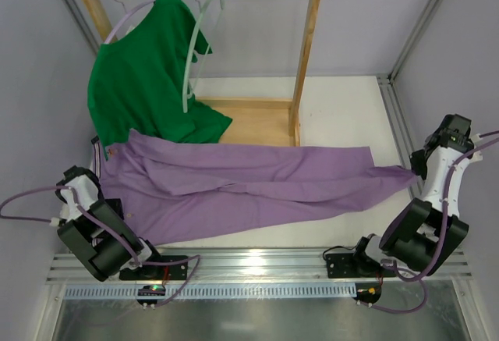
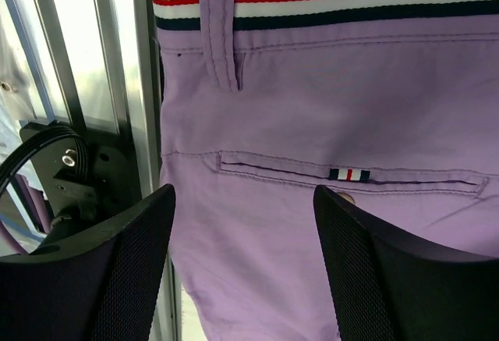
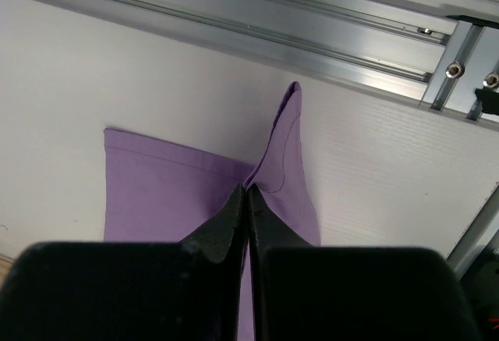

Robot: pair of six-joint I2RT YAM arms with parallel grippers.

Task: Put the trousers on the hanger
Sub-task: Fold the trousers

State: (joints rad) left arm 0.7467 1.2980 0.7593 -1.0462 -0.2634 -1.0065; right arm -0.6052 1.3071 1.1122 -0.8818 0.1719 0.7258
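The lilac trousers lie spread across the table, waistband at the left, leg ends at the right. The pale grey-green hanger hangs empty on the wooden rail beside the green shirt. My left gripper is open, hovering just over the waist area with the striped waistband and back pocket below it. My right gripper is shut on the hem of a trouser leg, which is pinched up into a fold. In the top view the right gripper sits at the leg end.
A wooden clothes rack stands at the back with a dark green T-shirt on a lavender hanger. Aluminium rails run along the table's near edge and along the right side.
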